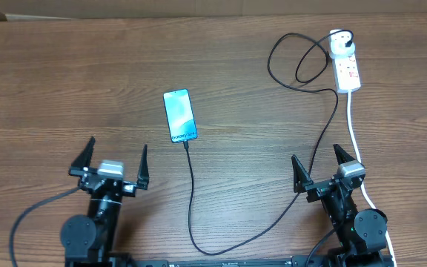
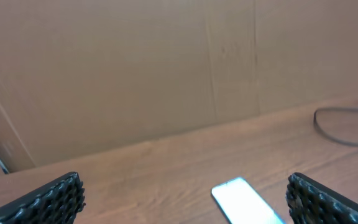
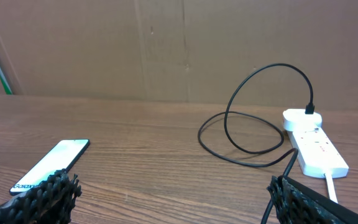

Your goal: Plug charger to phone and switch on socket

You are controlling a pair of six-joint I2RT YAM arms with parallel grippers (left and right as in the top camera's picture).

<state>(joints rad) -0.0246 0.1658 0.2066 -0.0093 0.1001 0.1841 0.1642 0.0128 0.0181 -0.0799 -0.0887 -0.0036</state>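
While only the right arm sits parked at the near edge of the wooden tabletop (image 1: 65, 89), I see nothing in either grip. The left gripper (image 1: 117, 148) is moving over the near left part of the table with its jaws spread wide apart. The right gripper (image 1: 316, 154) rests toward the near right corner, its jaws spread just as wide. A brown cardboard wall (image 3: 166, 43) runs along the far edge in my wrist views.

The socket (image 1: 347, 68) lies flat near the far right corner, its long side running from the far edge toward me. Its white cord (image 1: 354, 141) trails down past the right gripper to the near edge. I cannot tell from these views how its red switches stand.

The phone (image 1: 180, 116) lies face up about mid-table, a little left of centre, its screen lit cyan, well apart from both grippers.

The charger (image 1: 192, 193) has its black plug (image 1: 342, 42) seated in the far end of the socket. From there the cable loops on the table beside the socket, runs down just inside the right gripper, sweeps along the near edge, and climbs to the phone. Its connector tip (image 1: 186, 144) meets the phone's near short edge; I cannot tell whether it is fully seated.
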